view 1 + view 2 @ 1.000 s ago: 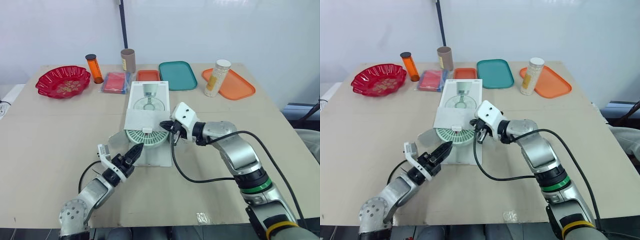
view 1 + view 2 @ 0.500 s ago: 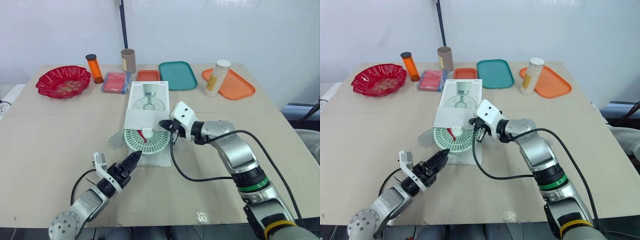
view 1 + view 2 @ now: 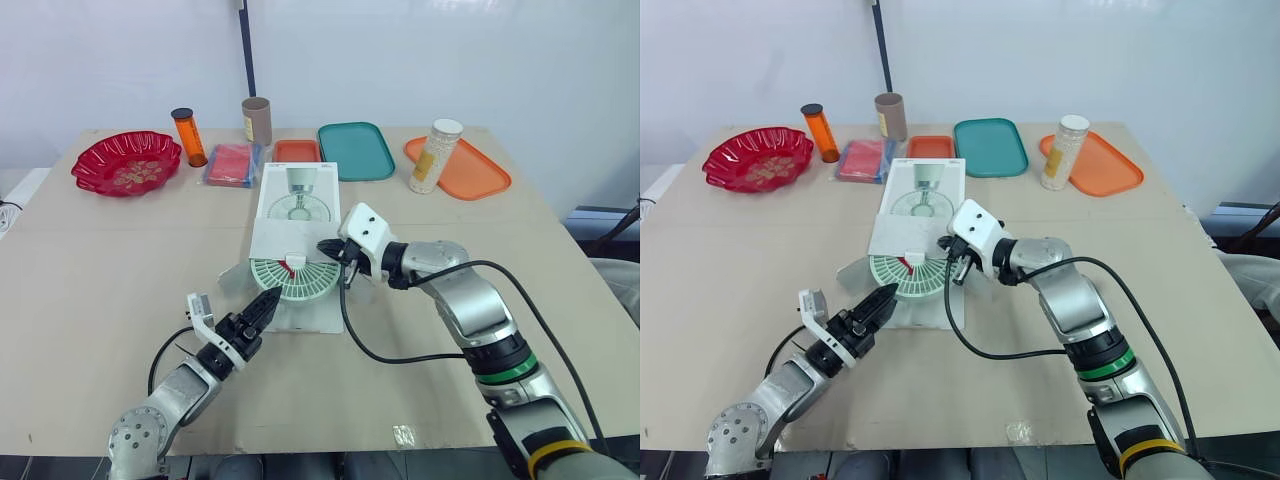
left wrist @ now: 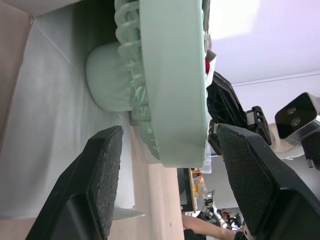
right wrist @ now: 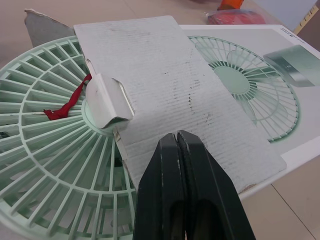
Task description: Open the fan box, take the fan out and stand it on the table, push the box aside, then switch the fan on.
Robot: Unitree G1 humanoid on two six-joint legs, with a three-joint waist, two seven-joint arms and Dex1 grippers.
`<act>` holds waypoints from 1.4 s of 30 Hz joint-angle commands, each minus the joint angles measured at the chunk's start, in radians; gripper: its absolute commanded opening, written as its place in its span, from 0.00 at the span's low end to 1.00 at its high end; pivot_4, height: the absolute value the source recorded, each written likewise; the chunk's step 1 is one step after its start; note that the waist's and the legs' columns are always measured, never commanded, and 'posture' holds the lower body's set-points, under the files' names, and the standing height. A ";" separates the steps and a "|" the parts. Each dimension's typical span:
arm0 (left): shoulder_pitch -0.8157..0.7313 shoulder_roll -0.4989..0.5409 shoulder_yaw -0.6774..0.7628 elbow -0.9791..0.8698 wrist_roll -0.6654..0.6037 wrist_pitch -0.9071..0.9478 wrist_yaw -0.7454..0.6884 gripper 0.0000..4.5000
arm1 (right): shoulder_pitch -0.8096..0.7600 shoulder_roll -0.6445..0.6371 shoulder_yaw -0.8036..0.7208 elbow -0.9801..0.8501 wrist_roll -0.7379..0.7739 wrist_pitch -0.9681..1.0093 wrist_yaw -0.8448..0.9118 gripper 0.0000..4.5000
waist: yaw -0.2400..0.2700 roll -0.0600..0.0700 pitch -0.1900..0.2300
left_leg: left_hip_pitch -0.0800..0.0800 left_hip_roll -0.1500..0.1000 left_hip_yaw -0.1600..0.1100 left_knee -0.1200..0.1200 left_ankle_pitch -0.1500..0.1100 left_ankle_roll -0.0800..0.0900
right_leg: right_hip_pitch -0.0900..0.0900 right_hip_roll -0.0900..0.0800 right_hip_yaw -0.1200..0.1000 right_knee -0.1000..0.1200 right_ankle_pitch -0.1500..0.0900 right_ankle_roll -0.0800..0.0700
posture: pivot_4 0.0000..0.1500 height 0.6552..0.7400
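Note:
The white fan box (image 3: 297, 205) lies flat at the table's middle, its near flap (image 5: 165, 75) raised over the opening. The pale green fan (image 3: 296, 281) sticks partway out of the near end, a red tag (image 3: 289, 267) on its grille. My left gripper (image 3: 270, 298) is open at the fan's near left edge. In the left wrist view the fan's rim (image 4: 172, 75) stands between its two fingers (image 4: 97, 180). My right gripper (image 3: 326, 247) is shut at the fan's right side, level with the flap; its closed fingertips (image 5: 180, 145) hover over the flap's edge.
Along the far edge stand a red dish (image 3: 127, 162), an orange bottle (image 3: 187, 137), a brown tube (image 3: 256, 121), a red packet (image 3: 232, 164), a small orange tray (image 3: 297, 151), a teal tray (image 3: 355, 151), and an orange tray (image 3: 470, 170) by a white canister (image 3: 435, 155). A black cable (image 3: 400, 355) loops beside the box.
My left gripper drew back towards the table's near edge, then came forward to the fan's rim again. The red tag has come into sight on the grille. My right gripper stayed put.

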 commanded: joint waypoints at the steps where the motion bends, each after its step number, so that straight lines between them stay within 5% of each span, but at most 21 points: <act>1: -0.031 -0.001 0.004 0.042 0.025 -0.013 -0.027 0.70 | 0.001 -0.002 0.009 -0.010 -0.008 0.005 0.004 0.00 | 0.000 0.000 0.000 | 0.000 0.000 0.000 0.000 0.000 0.000 | 0.000 0.000 0.000 0.000 0.000 0.000 | 1.00 1.00; 11: -0.144 -0.015 -0.007 0.182 0.111 -0.013 -0.108 0.70 | -0.002 -0.006 0.008 -0.013 -0.011 0.009 0.003 0.00 | 0.001 0.000 0.000 | 0.000 0.000 0.000 0.000 0.000 0.000 | 0.000 0.000 0.000 0.000 0.000 0.000 | 1.00 1.00; 17: -0.141 -0.031 0.010 0.175 0.111 0.002 -0.112 0.37 | -0.002 -0.004 0.007 -0.011 -0.012 0.010 -0.003 0.00 | 0.000 0.000 0.000 | 0.000 0.000 0.000 0.000 0.000 0.000 | 0.000 0.000 0.000 0.000 0.000 0.000 | 1.00 1.00; 42: 0.263 0.076 0.035 -0.072 -0.040 0.059 -0.079 0.37 | -0.037 0.033 0.011 0.039 -0.019 -0.026 0.007 0.00 | -0.005 0.000 0.000 | 0.001 0.001 0.001 0.000 0.000 0.000 | 0.000 0.000 0.000 -0.001 -0.002 0.003 | 1.00 1.00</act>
